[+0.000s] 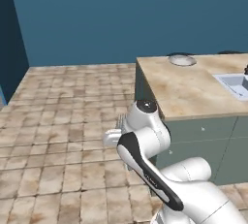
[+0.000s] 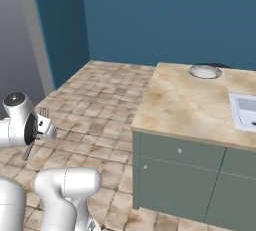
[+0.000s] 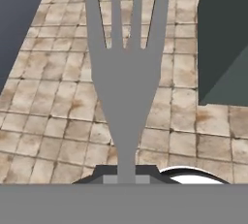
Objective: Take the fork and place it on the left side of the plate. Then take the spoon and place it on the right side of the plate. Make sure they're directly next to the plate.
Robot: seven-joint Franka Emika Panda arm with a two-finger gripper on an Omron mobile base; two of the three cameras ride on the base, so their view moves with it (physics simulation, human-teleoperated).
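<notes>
Hand view: end effector (image 3: 127, 177) closed on the slim grey four-tined metal fork (image 3: 126, 82) above tiled floor (image 3: 48, 121). Base views add the round grey plate (image 1: 182, 60) far on the worktop (image 1: 189, 89).

Plate (image 1: 182, 60) on counter (image 1: 189, 89) far edge, sink (image 1: 236, 83) to its right
</notes>
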